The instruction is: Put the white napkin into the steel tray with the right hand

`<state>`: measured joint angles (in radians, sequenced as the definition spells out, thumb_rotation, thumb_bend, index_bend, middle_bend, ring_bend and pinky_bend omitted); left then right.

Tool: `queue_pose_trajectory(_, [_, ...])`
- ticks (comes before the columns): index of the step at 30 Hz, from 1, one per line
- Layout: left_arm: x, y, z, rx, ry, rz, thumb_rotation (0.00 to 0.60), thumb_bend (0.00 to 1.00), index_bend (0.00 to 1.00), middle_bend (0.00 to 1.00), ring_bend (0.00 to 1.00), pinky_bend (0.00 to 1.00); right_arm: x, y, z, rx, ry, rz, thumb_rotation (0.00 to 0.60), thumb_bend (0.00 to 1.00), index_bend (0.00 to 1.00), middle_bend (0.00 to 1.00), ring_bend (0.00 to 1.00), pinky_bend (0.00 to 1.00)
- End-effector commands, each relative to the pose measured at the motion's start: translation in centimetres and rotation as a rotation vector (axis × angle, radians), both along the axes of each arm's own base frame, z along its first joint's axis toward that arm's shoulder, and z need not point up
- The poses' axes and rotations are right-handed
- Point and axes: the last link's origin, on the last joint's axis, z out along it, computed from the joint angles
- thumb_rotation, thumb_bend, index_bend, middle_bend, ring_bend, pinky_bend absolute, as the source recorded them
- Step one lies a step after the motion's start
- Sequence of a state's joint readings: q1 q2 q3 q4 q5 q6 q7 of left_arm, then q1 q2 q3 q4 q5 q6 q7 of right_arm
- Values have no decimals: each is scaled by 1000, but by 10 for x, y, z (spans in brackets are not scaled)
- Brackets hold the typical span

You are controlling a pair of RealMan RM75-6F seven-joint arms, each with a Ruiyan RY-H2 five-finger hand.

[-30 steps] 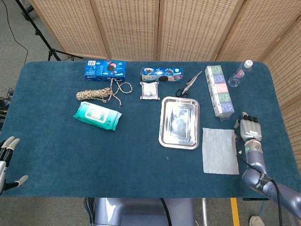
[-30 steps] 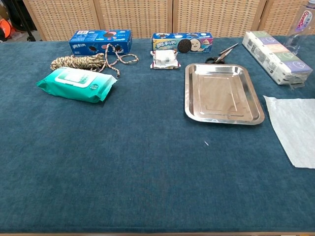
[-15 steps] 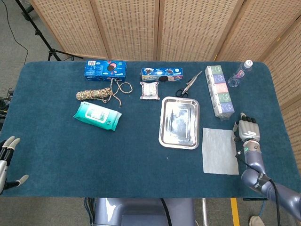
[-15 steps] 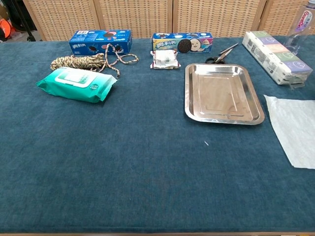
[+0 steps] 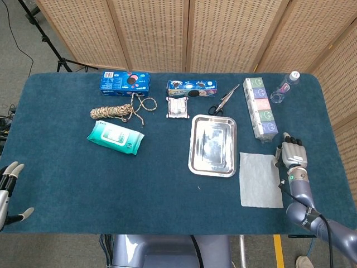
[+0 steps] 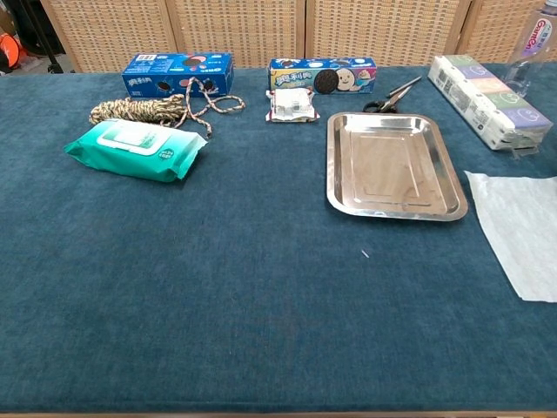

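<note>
The white napkin (image 5: 260,180) lies flat on the blue cloth, just right of the steel tray (image 5: 196,162); the chest view shows the napkin (image 6: 519,228) at the right border and the tray (image 6: 338,187) holding nothing. My right hand (image 5: 293,153) sits at the napkin's upper right edge, palm down and fingers pointing away, with nothing in it. Whether the fingers touch the napkin cannot be made out. My left hand (image 5: 8,184) hovers by the table's front left corner with its fingers spread. The chest view shows neither hand.
A row of tissue packs (image 5: 260,108) and a water bottle (image 5: 284,88) stand behind the right hand. Scissors (image 5: 223,101), two cookie boxes (image 5: 192,87), a small snack packet (image 5: 177,106), a rope coil (image 5: 114,112) and a green wipes pack (image 5: 115,137) lie further left.
My right hand has crept slightly left and away toward the napkin's right edge. The napkin has shifted very little. The left hand has not moved.
</note>
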<state>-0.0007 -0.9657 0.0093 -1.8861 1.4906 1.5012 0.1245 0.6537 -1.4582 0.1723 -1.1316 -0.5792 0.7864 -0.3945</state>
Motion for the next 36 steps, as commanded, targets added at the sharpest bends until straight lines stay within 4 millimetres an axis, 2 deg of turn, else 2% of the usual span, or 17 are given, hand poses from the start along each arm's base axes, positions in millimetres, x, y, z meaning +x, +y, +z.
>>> queue_pose_trajectory(1, [0,0,0,0,0,-2,600,0,0,0,0,0,3,2,4,-14,-7,16,600,701,672,0,0,0])
queue_pose_trajectory(16, [1,-2,1,-4,-7,-10,600,0,0,0,0,0,17,19,30,-65,-45,128,600,769,699,0,0,0])
queue_pose_trajectory(20, [1,-3,2,-5,-12,-14,600,0,0,0,0,0,30,32,50,-104,-72,195,600,775,702,0,0,0])
queue_pose_trajectory(27, [2,-5,3,-7,-20,-26,600,0,0,0,0,0,68,52,79,-134,-136,329,600,775,702,0,0,0])
queue_pose_trajectory(31, [3,-7,4,-6,-23,-32,600,0,0,0,0,0,88,60,88,-137,-163,380,600,801,702,0,0,0])
queue_pose_trajectory(32, [3,-7,5,-5,-27,-35,600,0,0,0,0,0,104,62,93,-142,-184,424,600,801,702,0,0,0])
queue_pose_trajectory(36, [3,-9,7,-4,-33,-43,600,0,0,0,0,0,134,67,101,-143,-230,478,600,801,702,0,0,0])
